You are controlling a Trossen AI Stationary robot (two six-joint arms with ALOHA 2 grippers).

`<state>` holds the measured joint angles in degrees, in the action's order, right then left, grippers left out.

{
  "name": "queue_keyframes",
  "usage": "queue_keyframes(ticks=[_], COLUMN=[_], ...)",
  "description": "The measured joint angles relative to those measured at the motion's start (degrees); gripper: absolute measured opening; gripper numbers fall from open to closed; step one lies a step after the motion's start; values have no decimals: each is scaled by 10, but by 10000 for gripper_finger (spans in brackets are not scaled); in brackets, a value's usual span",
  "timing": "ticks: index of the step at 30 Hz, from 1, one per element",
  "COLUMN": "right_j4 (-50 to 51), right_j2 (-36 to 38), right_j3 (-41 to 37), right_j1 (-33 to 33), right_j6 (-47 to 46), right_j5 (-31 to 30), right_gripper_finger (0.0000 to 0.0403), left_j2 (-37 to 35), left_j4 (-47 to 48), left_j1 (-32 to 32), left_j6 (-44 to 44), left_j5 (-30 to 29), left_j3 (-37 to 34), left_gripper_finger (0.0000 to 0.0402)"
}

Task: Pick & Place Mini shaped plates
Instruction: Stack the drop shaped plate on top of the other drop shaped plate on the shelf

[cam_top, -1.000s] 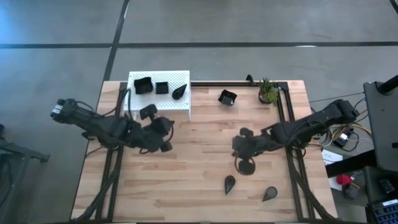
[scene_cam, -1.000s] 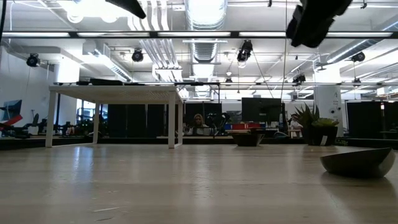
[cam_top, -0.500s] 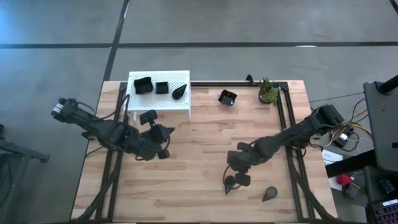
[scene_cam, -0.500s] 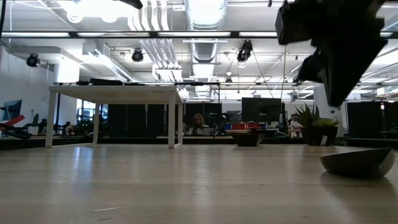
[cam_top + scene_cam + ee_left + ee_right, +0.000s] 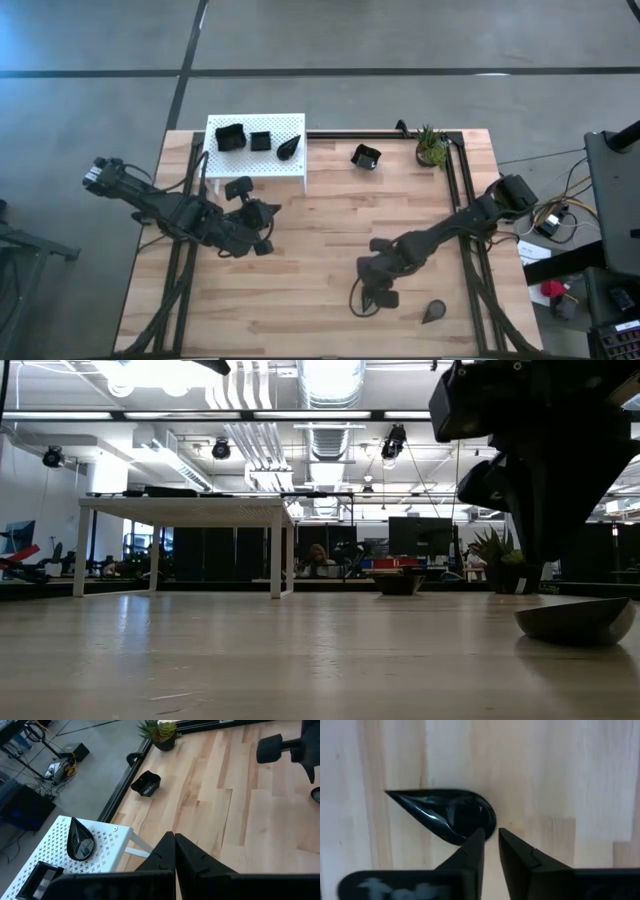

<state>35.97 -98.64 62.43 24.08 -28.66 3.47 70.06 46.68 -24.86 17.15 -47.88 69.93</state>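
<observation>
A glossy black teardrop plate lies flat on the wood, mostly hidden under my right gripper in the high view. My right gripper points down at its round end, open by a narrow gap, one fingertip over the plate and one over bare wood. A second teardrop plate lies toward the near right corner. A square dish sits near the far edge. Three more dishes rest on the white platform. My left gripper is shut and waits above the table's left half. My right gripper stands over the teardrop plate's round end from above, pointing down, with the rim between its two fingers. I cannot tell whether either finger touches the plate, which lies flat on the table.
A small potted plant stands at the far right corner. Black rails run along the table's sides and far edge. Bare wood lies between the two arms. In the low view the near teardrop plate sits in front of the right arm.
My right gripper has travelled from the table's middle toward the near edge and a little left, coming down over the teardrop plate. My left gripper has shifted slightly toward the near edge. No plate has moved.
</observation>
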Motion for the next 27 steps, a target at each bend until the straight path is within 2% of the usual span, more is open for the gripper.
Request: queue_keyframes(ticks=[8,19,27], right_j4=[-63,-84,-83], right_j2=[-8,-65,-68], right_j3=[-9,-10,-10], right_j1=[1,1,0], right_j6=[44,86,107], right_j5=[-6,-1,1], right_gripper_finger=[94,95,81], left_j2=[0,0,0], left_j4=[0,0,0], left_j1=[0,0,0], left_j6=[0,0,0], left_j5=[0,6,5], left_j3=[0,0,0], left_gripper_finger=[0,0,0])
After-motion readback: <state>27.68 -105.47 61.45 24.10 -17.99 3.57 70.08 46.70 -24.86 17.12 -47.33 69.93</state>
